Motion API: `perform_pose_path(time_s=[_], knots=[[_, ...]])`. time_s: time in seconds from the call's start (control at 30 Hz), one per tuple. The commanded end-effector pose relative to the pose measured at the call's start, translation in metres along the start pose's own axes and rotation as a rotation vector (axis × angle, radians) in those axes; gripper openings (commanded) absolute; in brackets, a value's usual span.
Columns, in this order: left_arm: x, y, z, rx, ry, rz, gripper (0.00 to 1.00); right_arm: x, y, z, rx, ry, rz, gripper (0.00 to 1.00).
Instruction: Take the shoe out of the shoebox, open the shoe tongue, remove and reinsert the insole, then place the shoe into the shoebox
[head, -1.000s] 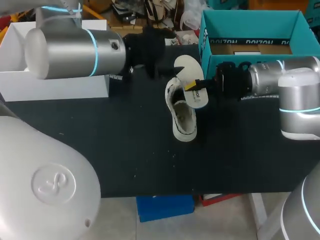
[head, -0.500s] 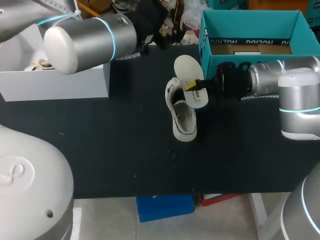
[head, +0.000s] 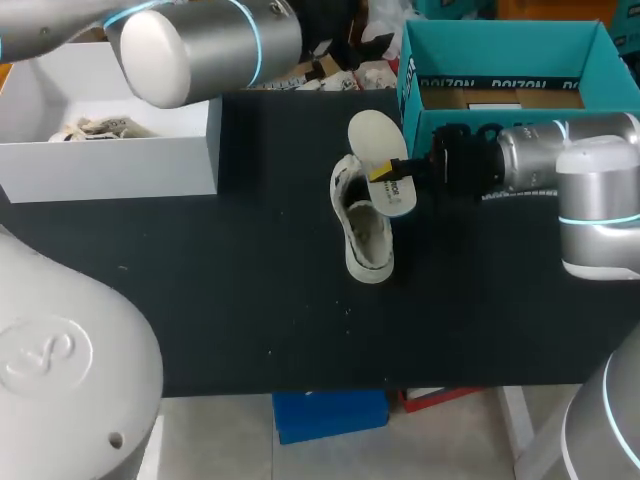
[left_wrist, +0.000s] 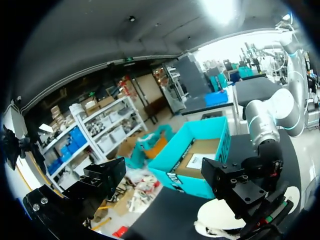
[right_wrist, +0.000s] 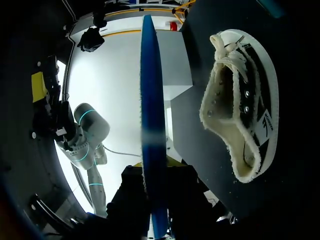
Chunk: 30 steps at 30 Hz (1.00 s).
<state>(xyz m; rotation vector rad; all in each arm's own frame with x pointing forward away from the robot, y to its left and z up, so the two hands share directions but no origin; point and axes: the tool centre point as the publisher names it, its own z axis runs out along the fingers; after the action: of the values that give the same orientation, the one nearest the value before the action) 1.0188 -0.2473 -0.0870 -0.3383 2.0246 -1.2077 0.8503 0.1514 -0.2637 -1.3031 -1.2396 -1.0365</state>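
Note:
A white canvas shoe (head: 365, 228) lies on the black table, its opening facing up. Its insole (head: 378, 150), pale on top and blue underneath, hangs above the shoe's far end in my right gripper (head: 385, 172), which is shut on it. From the right wrist view the insole (right_wrist: 151, 125) is edge-on between the fingers, and the shoe (right_wrist: 242, 100) lies beside it on the table. My left arm (head: 205, 40) is raised over the far left. Its gripper (left_wrist: 167, 189) stands wide open and empty, facing the teal shoebox (left_wrist: 197, 160).
The teal shoebox (head: 500, 45) stands at the far right with a brown card insert inside. A white box (head: 110, 170) at the far left holds a pale laced shoe (head: 95, 128). The table's near half is bare black mat.
My left arm has lifted and swung back toward the far edge, uncovering the white box. The right arm, insole and shoe have not moved.

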Motion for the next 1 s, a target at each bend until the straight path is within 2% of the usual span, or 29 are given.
perform_pose_path(time_s=[0.03, 0.3, 0.33, 0.4, 0.47, 0.6, 0.63, 0.7, 0.87, 0.93, 0.97, 1.0], knots=[[-0.007, -0.003, -0.004, -0.060, 0.554, 0.073, 1.00, -0.001, 0.000, 0.002, -0.002, -0.001, 0.000, 0.00], [-0.007, -0.003, -0.004, -0.060, 0.554, 0.073, 1.00, -0.001, 0.000, 0.002, -0.002, -0.001, 0.000, 0.00], [-0.005, 0.001, -0.002, -0.078, 0.568, 0.056, 1.00, -0.001, 0.000, 0.002, -0.002, -0.001, 0.000, 0.00], [0.000, 0.008, 0.000, -0.108, 0.647, 0.021, 1.00, -0.001, 0.000, 0.002, -0.002, -0.001, 0.000, 0.00], [-0.003, 0.008, 0.002, -0.129, 0.698, -0.020, 1.00, -0.001, 0.000, 0.002, -0.002, -0.001, 0.000, 0.00], [-0.013, -0.001, 0.002, -0.148, 0.776, -0.046, 1.00, -0.001, 0.000, 0.002, -0.002, -0.001, 0.000, 0.00], [-0.016, -0.004, 0.002, -0.173, 0.816, -0.077, 1.00, -0.001, 0.000, 0.002, -0.002, -0.001, 0.000, 0.00], [-0.020, -0.009, 0.003, -0.168, 0.838, -0.095, 1.00, -0.001, 0.000, 0.002, -0.002, -0.001, 0.000, 0.00], [-0.029, -0.017, 0.005, -0.186, 1.005, -0.158, 1.00, -0.001, 0.000, 0.002, -0.002, -0.001, 0.000, 0.00], [-0.033, -0.019, 0.005, -0.174, 1.018, -0.153, 1.00, -0.001, 0.000, 0.002, -0.002, -0.001, 0.000, 0.00], [-0.034, -0.021, 0.004, -0.160, 1.083, -0.188, 1.00, -0.001, 0.000, 0.002, -0.002, -0.001, 0.000, 0.00], [-0.035, -0.022, 0.004, -0.136, 1.085, -0.183, 1.00, -0.001, 0.000, 0.002, -0.002, -0.001, 0.000, 0.00]])
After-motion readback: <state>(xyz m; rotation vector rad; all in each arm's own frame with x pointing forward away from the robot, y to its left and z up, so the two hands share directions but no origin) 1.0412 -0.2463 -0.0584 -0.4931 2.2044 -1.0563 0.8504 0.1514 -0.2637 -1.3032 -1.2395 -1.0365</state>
